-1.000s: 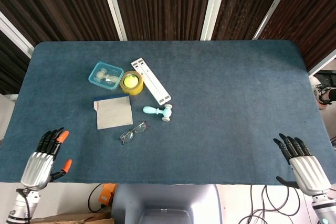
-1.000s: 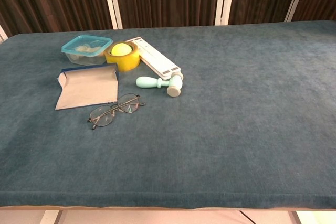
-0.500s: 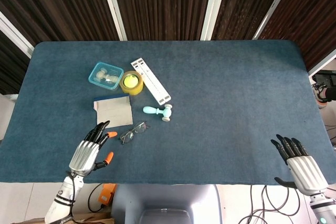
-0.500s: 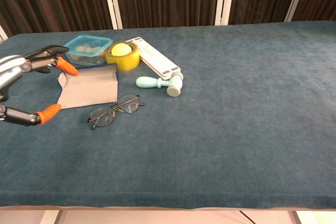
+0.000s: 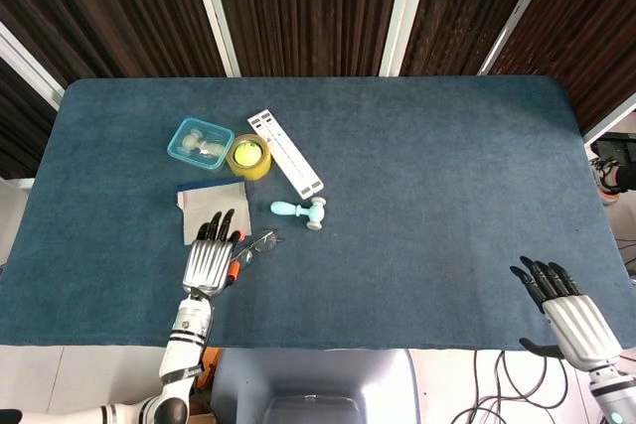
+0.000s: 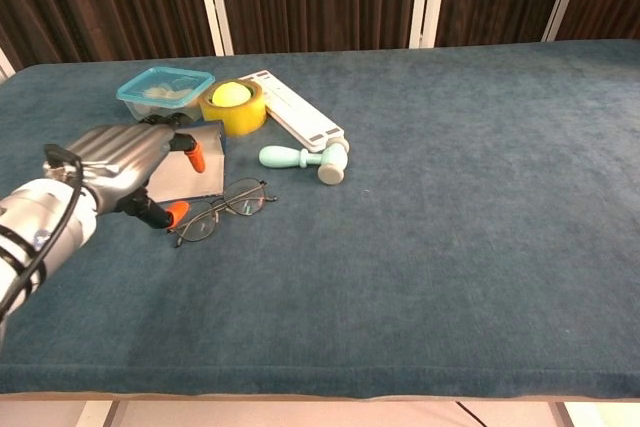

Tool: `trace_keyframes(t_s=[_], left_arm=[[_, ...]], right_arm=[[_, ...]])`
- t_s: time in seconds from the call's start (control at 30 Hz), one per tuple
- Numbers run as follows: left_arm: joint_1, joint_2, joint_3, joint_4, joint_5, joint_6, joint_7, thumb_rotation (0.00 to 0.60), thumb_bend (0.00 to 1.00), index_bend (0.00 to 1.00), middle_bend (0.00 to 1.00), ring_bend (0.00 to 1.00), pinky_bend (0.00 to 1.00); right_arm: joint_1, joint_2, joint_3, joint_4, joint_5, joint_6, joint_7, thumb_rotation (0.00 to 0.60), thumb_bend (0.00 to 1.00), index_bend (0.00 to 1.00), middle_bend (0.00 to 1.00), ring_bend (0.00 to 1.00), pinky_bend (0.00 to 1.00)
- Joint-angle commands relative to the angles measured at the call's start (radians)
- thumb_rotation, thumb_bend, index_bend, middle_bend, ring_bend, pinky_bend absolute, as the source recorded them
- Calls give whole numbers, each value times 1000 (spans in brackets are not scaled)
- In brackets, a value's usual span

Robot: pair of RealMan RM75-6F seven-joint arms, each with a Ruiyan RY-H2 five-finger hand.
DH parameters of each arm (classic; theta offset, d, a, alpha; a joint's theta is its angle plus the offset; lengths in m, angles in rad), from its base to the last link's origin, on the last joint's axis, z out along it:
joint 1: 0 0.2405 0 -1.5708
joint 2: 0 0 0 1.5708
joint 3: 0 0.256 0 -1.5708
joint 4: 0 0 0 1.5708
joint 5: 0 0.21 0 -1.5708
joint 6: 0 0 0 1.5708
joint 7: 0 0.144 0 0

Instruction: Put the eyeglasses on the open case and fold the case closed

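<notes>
Overhead, blue felt table (image 5: 427,196), dark slatted wall (image 5: 298,7) behind; both hands' fingers released, grasping nothing.

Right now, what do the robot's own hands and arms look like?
The left hand has a ribbed silver metal back, black fingers and some orange fingertips. A black cable loops at its wrist, on a silver-white forearm. The right hand has the same silver back and black fingers, with no orange visible.
</notes>
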Motion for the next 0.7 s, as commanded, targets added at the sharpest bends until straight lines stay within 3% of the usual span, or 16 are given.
trace_keyframes(t_s=[0.03,0.7], left_arm=[[-57,-57,-46,58,-87,27,82,600,357,343,16,0,166],[-212,-136,-114,74,-330,95,205,600,345,402,50,10,172]], right_arm=[[0,5,-3,0,-7,5,8,600,252,0,0,0,0],[-6,31,-7,9,-30,36,79,600,252,0,0,0,0]])
